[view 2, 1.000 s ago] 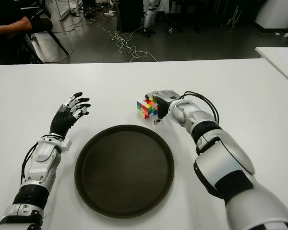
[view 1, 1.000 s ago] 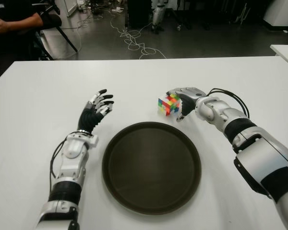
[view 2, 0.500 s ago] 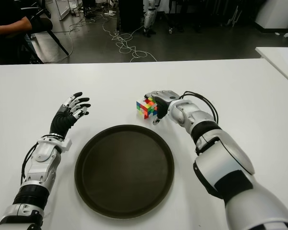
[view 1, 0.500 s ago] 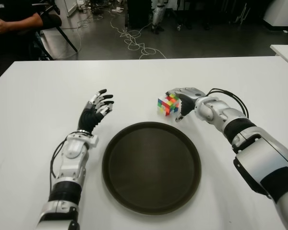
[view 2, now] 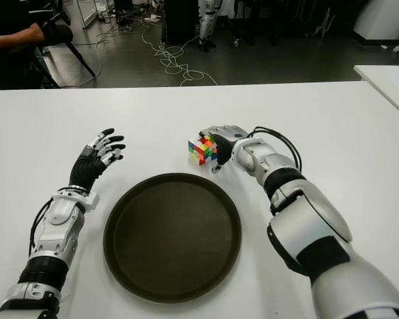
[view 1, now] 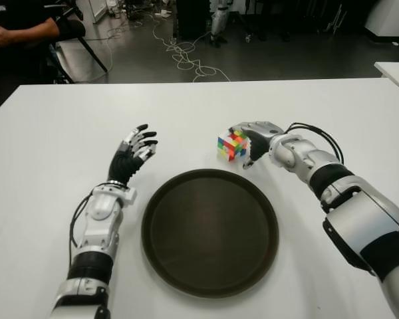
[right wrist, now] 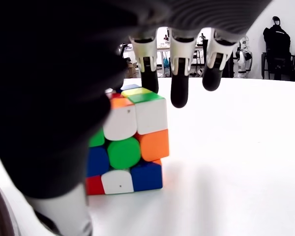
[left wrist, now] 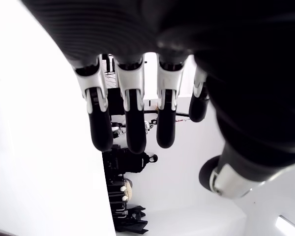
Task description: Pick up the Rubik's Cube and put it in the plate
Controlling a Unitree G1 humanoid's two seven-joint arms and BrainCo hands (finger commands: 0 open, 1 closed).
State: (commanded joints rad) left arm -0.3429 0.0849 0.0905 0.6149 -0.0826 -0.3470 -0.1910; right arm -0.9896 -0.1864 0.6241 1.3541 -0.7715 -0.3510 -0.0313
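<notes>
The Rubik's Cube (view 1: pixel 232 144) stands on the white table (view 1: pixel 53 133) just beyond the far rim of the dark round plate (view 1: pixel 146 226). My right hand (view 1: pixel 251 141) is at the cube's right side, fingers arched over its top and thumb low beside it. In the right wrist view the cube (right wrist: pixel 128 147) stands flat on the table, and the fingertips (right wrist: pixel 179 93) hover above and past it without clasping. My left hand (view 1: pixel 134 149) shows left of the plate, fingers spread (left wrist: pixel 132 132) and holding nothing.
A seated person (view 1: pixel 20 26) is past the table's far left corner. Cables (view 1: pixel 186 56) lie on the floor beyond the far edge. A second white table (view 1: pixel 396 70) juts in at the far right. Bare tabletop surrounds the plate.
The right hand and the cube have shifted very slightly to the left. The left hand has not moved.
</notes>
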